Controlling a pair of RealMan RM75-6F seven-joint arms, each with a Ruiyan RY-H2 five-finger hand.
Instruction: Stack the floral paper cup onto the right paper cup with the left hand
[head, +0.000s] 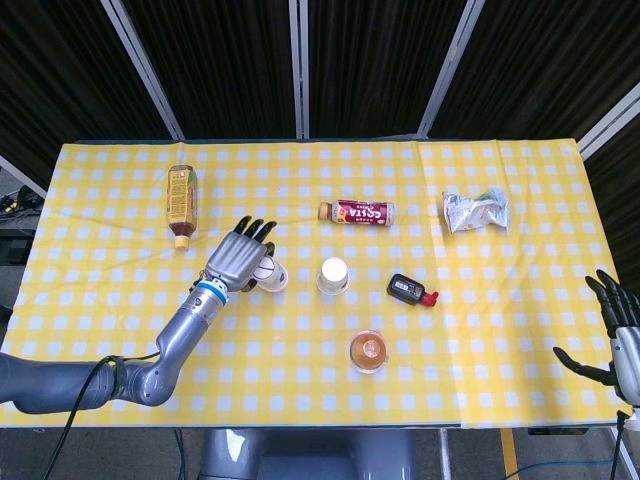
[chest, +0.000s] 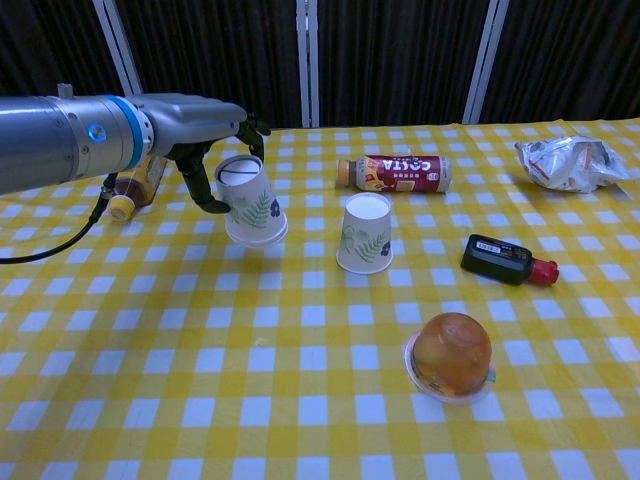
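Now the floral paper cup hangs upside down and tilted, clear of the tabletop, pinched in your left robot hand. Carry it rightward, level it, and lower it over the right paper cup.
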